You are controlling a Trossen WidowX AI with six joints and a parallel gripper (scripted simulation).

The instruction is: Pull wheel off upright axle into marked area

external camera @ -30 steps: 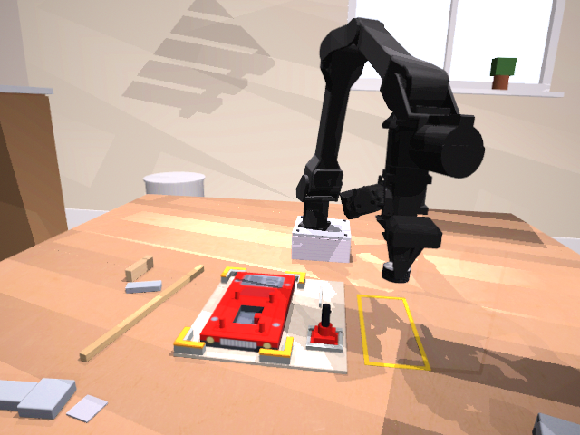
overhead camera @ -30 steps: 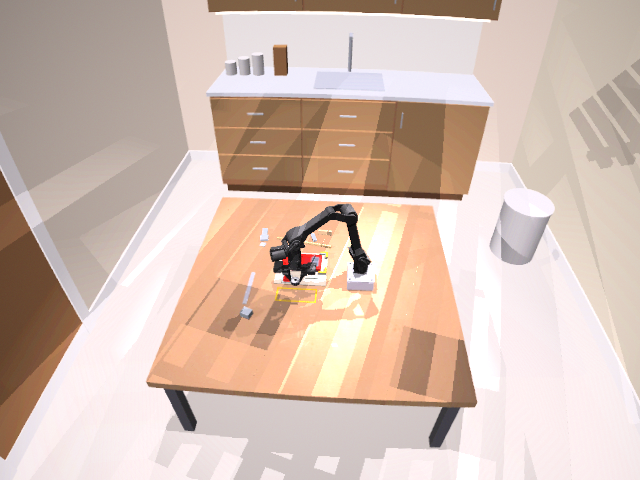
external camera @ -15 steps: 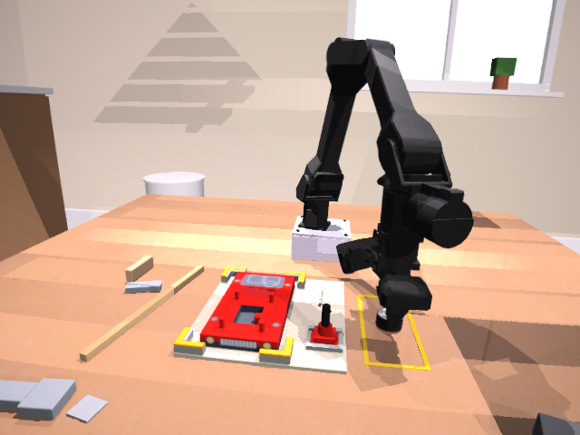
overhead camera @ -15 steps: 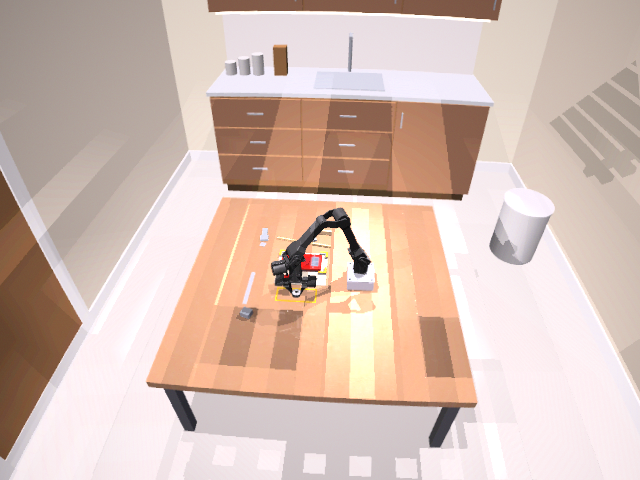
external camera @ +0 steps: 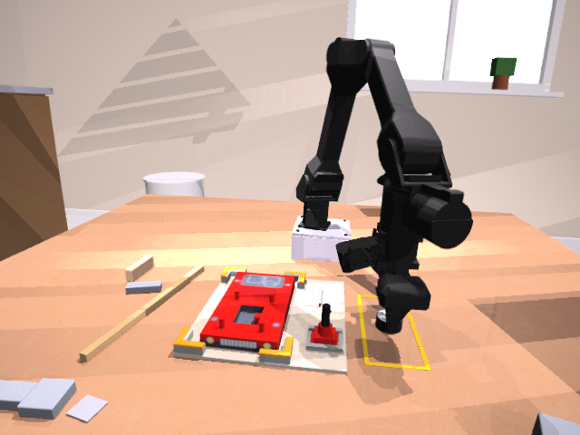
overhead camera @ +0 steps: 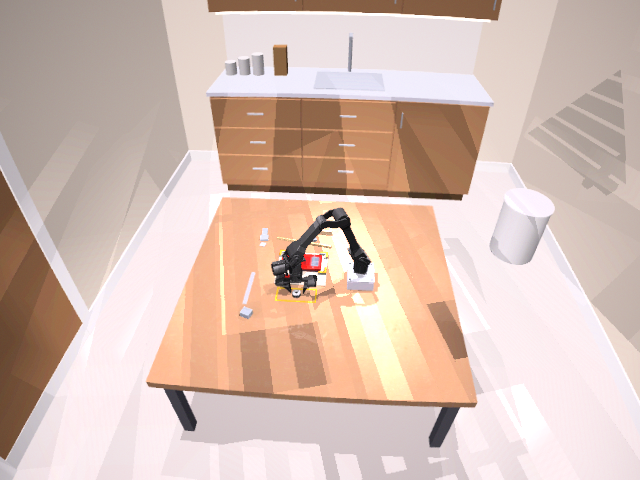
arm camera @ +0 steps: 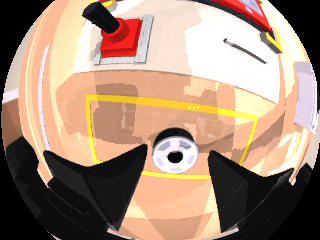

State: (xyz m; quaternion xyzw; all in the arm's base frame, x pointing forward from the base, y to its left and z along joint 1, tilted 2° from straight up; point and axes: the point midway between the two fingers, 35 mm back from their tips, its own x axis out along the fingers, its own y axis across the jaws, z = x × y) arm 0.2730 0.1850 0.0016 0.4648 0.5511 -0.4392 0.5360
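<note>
Start at the wrist view: your gripper [arm camera: 175,168] stands with its fingers apart, a visible gap on each side of the wheel [arm camera: 175,154], so nothing is clamped. The wheel lies flat between them, and it sits inside the yellow outline [arm camera: 100,98], close to the outline's near edge. Whether it rests fully on the table [external camera: 491,262] cannot be told from that view; the side view shows the gripper low over the marked area with the wheel [external camera: 382,316] at about table height.

You are in the release step, as I judge it: the wheel is off the axle and placed, and the fingers are parted.

Your next move calls for a straight lift, with the fingers kept wide so that neither one drags the wheel toward the near line. Rise until the gripper touches nothing.

Just beyond the outline, the axle [external camera: 324,313] stands bare and upright on its red base [external camera: 323,333]. Beside that lies the red car body [external camera: 250,309] on its white plate [external camera: 323,290]. Farther back is the arm's white mount [external camera: 316,243].
</note>
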